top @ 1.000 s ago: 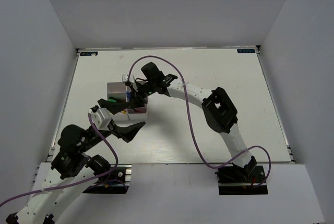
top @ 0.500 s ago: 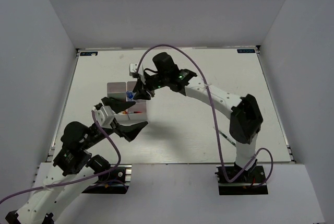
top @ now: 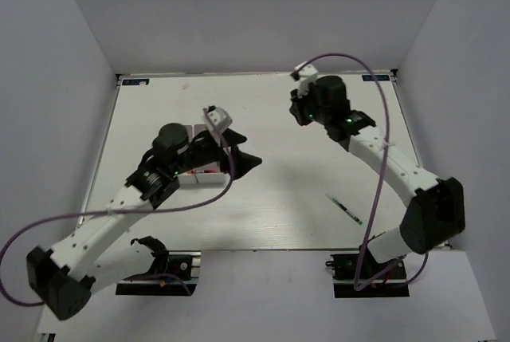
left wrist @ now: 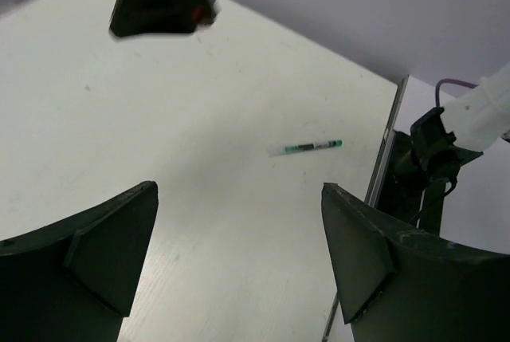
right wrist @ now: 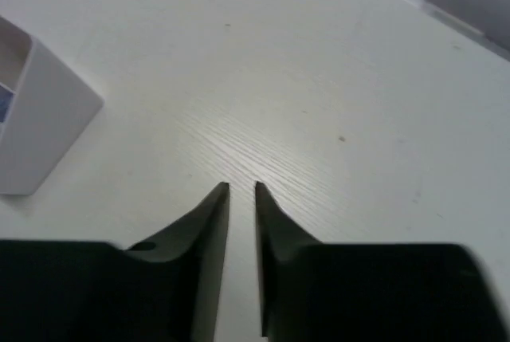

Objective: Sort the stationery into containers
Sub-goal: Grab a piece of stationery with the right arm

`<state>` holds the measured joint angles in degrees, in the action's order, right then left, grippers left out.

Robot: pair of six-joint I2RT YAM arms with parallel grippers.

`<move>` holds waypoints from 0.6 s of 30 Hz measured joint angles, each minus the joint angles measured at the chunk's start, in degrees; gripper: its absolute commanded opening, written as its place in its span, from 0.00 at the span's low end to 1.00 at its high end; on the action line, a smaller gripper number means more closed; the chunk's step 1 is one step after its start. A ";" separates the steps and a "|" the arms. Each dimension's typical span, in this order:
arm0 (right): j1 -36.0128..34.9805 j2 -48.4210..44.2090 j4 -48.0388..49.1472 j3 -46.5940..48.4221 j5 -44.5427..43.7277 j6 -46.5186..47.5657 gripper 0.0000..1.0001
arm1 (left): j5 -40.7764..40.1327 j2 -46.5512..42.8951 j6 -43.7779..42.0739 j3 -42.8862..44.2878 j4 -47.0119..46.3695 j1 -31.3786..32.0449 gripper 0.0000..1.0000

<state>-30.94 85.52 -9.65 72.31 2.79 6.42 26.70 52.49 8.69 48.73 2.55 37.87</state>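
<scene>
The left gripper [top: 245, 155] hangs above the middle of the table [top: 279, 222] with its jaws spread wide and nothing between them. In its wrist view the two dark fingers [left wrist: 96, 238] sit at the bottom corners, with bare table across the gap of the left gripper [left wrist: 239, 190].

A thin pen [left wrist: 307, 147] with a green tip lies flat ahead of this gripper, a little toward its right finger and well apart from both. From above, the pen [top: 344, 208] is to the gripper's right and nearer the arm bases, alone on the table.

The tray [top: 209, 174] sits behind the left gripper's fingers, largely hidden under that arm's wrist, so only parts of its white walls show.

The right gripper [top: 297, 112] is held over the far part of the table, to the right of the left gripper and apart from it. Its jaws are drawn almost together with only a thin slit between them, and they hold nothing. In its wrist view the right gripper [right wrist: 241, 192] points down at bare table. One corner of the tray [right wrist: 44, 119] stands off to its left, not touching it, and a bit of blue [right wrist: 5, 107] shows inside at the picture's edge. The pen is well apart from this gripper, on its near side
</scene>
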 measured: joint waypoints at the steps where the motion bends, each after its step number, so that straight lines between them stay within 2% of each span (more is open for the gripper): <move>1: 2.25 -2.32 -0.26 -1.33 -0.28 -1.20 0.41 | 0.22 3.72 0.26 1.66 0.46 0.17 0.92; 3: 5.62 -8.15 -0.87 -4.76 -0.87 -2.93 0.61 | 0.37 10.99 0.61 4.59 1.38 0.76 0.92; 5: 8.28 -14.80 -1.11 -8.52 -0.94 -3.85 0.61 | 0.04 16.35 0.39 6.43 3.56 1.92 0.92; 8: 11.63 -23.78 -1.55 -12.35 -0.09 -4.55 0.51 | -1.36 22.60 -0.31 9.62 7.63 4.70 0.92; 11: 14.01 -28.59 -3.17 -14.03 1.66 -3.93 0.30 | -3.85 27.93 -1.22 13.84 10.75 8.13 0.90; 14: 15.50 -29.42 -7.37 -14.58 4.28 -1.25 0.26 | -6.97 31.52 -1.51 16.96 12.94 11.47 0.87; 18: 17.09 -27.23 -17.31 -14.93 8.94 5.99 0.30 | -12.44 33.00 -0.68 18.23 16.20 13.81 0.86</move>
<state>-13.85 58.28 -26.96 57.39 11.73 12.40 14.26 85.49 8.01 66.96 18.74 51.68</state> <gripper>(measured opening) 0.283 0.861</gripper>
